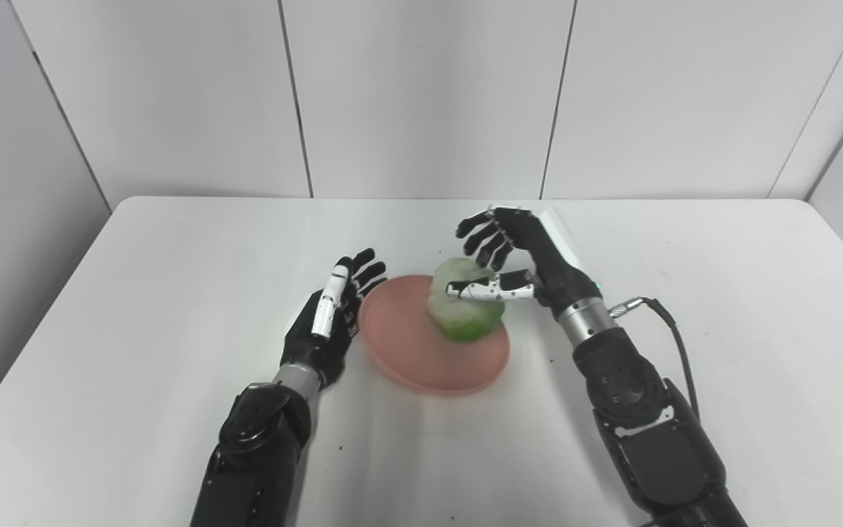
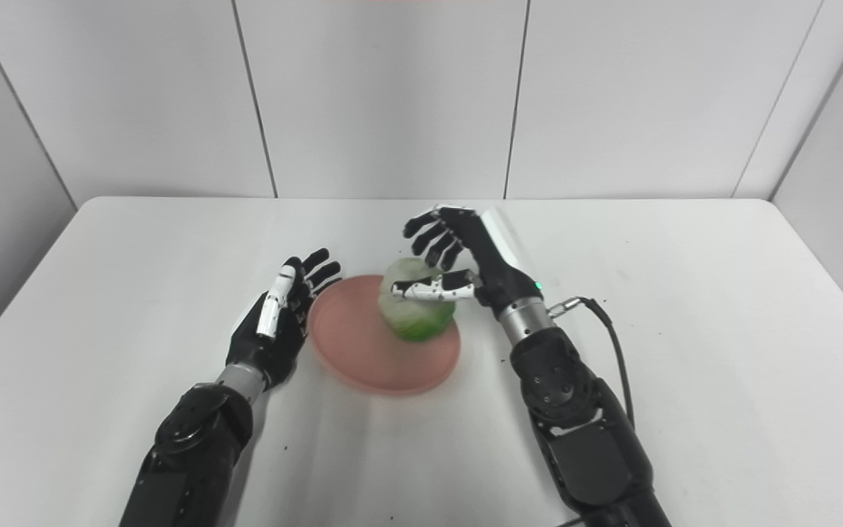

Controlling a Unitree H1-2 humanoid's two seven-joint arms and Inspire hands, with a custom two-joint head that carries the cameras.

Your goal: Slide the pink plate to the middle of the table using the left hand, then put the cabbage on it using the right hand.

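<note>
The pink plate (image 1: 421, 355) lies near the middle of the white table. The pale green cabbage (image 1: 464, 311) sits on the plate's far right part. My right hand (image 1: 516, 256) is at the cabbage's right side, fingers spread above it and thumb lying across its front; it looks open, not closed on the cabbage. My left hand (image 1: 330, 315) is open, fingers straight, beside the plate's left rim, close to it or just touching. In the right eye view the cabbage (image 2: 416, 311) and the plate (image 2: 370, 351) show the same way.
The white table (image 1: 136, 293) reaches to a grey panelled wall at the back. A black cable (image 1: 674, 337) loops from my right wrist over the table on the right.
</note>
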